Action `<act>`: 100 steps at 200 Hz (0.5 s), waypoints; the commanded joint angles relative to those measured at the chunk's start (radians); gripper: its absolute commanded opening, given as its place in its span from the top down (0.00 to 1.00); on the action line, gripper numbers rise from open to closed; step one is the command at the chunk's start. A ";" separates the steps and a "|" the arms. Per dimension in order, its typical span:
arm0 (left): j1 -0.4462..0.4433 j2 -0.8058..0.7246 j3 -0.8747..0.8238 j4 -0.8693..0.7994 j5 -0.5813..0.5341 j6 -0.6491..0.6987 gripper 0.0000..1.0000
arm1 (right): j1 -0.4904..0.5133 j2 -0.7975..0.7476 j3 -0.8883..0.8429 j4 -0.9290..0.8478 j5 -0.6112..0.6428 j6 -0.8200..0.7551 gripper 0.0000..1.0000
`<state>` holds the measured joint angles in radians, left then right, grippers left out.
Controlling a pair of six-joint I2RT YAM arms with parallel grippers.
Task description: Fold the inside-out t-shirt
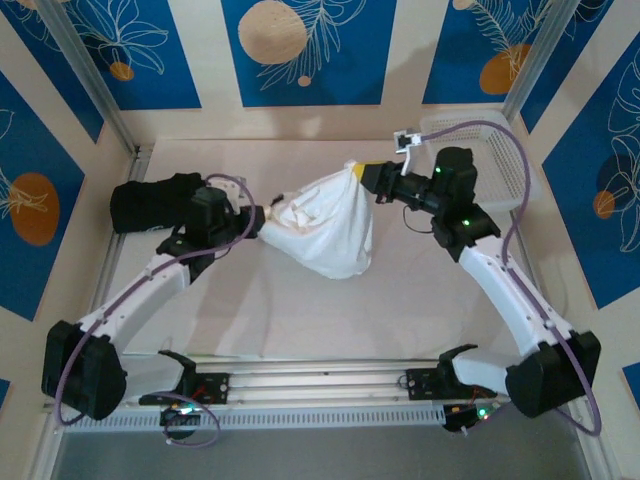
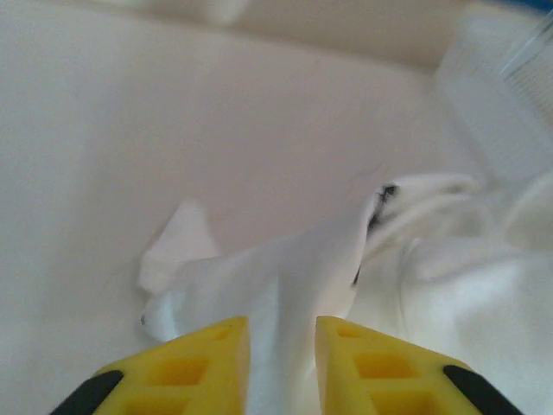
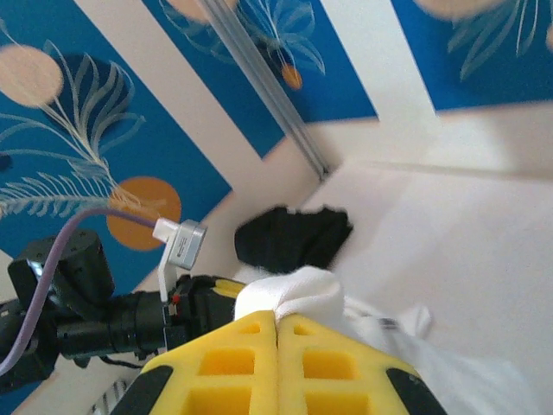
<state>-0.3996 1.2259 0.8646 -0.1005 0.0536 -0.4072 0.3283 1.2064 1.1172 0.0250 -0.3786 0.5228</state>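
One of two robot arms holds a white t-shirt (image 1: 330,225) bunched over the middle of the bench (image 1: 300,320), its bulk sagging like a sack between them. The right hand (image 1: 368,173) is clamped tight on a wad of cloth at the shirt's upper corner. The left hand (image 1: 262,222) has cloth running between its parted fingers (image 2: 203,363), though whether it pinches cannot be told. A black garment (image 1: 150,200) lies beside the left arm, a basket (image 1: 495,150) at far right. The work appears to be at the spreading stage, with no fold yet made. The next move calls for a sure two-handed grip, the shirt drawn apart and laid flat.
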 commanded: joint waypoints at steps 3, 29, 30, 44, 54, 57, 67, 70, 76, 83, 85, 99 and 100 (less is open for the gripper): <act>-0.018 -0.023 -0.018 -0.094 -0.079 0.067 0.55 | 0.020 0.018 0.010 0.019 -0.083 -0.023 1.00; -0.107 -0.085 -0.010 -0.096 -0.175 0.148 0.42 | 0.026 0.047 0.004 -0.013 -0.108 -0.048 1.00; -0.112 -0.085 -0.011 -0.093 -0.174 0.153 0.41 | 0.026 0.047 0.004 -0.014 -0.109 -0.049 1.00; -0.167 -0.088 -0.015 -0.017 -0.104 0.198 0.40 | 0.026 0.050 0.001 -0.026 -0.115 -0.063 1.00; -0.192 -0.067 -0.008 0.031 -0.036 0.212 0.39 | 0.026 0.048 0.001 -0.037 -0.115 -0.072 1.00; -0.197 -0.057 -0.004 0.040 -0.015 0.214 0.39 | 0.026 0.048 0.001 -0.039 -0.115 -0.074 1.00; -0.212 -0.017 0.024 0.063 0.057 0.228 0.39 | 0.027 0.046 0.001 -0.045 -0.113 -0.079 1.00; -0.217 -0.006 0.032 0.066 0.073 0.234 0.39 | 0.026 0.045 0.002 -0.047 -0.114 -0.080 1.00; -0.226 0.018 0.053 0.069 0.096 0.247 0.40 | 0.027 0.044 0.005 -0.051 -0.112 -0.081 1.00; -0.241 0.043 0.075 0.070 0.126 0.268 0.41 | 0.026 0.043 0.007 -0.056 -0.114 -0.083 1.00; -0.243 0.049 0.080 0.071 0.134 0.273 0.41 | 0.027 0.042 0.008 -0.057 -0.111 -0.084 1.00; -0.268 0.092 0.111 0.070 0.174 0.318 0.42 | 0.027 0.042 0.014 -0.070 -0.111 -0.087 1.00; -0.270 0.094 0.114 0.071 0.177 0.320 0.42 | 0.026 0.042 0.015 -0.070 -0.111 -0.088 1.00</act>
<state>-0.6361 1.2606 0.9127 -0.0807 0.1005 -0.1860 0.3515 1.2655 1.1149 -0.0257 -0.4606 0.4660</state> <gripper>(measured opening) 0.582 0.065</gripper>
